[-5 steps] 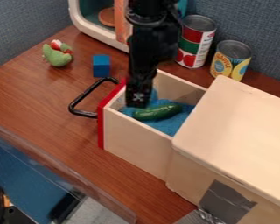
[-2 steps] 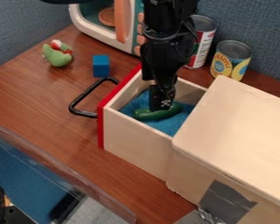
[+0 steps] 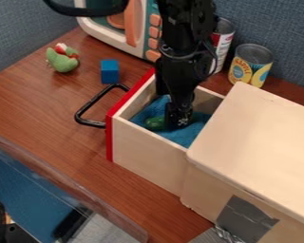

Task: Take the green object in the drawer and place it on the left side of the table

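Though partly hidden, the green object [image 3: 156,124].

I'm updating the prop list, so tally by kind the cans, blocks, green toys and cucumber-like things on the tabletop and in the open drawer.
Cans: 2 (red-and-white can, yellow can)
Blocks: 1 (blue block)
Green toys: 1 (green toy)
Cucumber-like things: 1 (green object, in the drawer)
Total: 5

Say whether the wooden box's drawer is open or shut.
Open: the drawer juts out from the box, showing blue lining inside.
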### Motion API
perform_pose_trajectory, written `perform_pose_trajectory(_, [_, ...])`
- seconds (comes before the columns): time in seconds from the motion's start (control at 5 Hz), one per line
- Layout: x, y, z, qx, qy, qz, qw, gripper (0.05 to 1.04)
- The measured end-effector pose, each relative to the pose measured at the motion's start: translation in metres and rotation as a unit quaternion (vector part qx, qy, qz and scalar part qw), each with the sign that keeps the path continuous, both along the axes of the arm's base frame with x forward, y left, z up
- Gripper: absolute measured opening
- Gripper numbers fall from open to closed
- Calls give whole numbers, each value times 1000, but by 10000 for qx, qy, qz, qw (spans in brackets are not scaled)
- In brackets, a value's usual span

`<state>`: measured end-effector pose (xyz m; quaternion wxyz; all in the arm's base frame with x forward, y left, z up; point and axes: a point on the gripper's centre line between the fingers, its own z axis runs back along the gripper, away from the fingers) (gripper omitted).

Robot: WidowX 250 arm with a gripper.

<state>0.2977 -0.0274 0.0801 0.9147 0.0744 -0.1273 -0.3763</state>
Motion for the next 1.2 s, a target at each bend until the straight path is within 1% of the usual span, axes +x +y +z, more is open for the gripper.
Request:
perform_pose_trajectory(0.2, [0,-3,-7,-8,42,10,10000,1001])
perform_pose_trajectory(0.4, [1,-5,-16,-67,102,0,9999,1001])
perform_pose_trajectory(0.6, [2,-3,-27,-159,239,42,9996,970])
perform_pose_trajectory(0.8, [2,2,-29,-297,264,162,9991,692])
perform_pose_trajectory(1.0, [1,1,-30,-396,322,130,9986,388])
perform_pose_trajectory(1.2, [-2,1,-16,-505,274,13,9983,326])
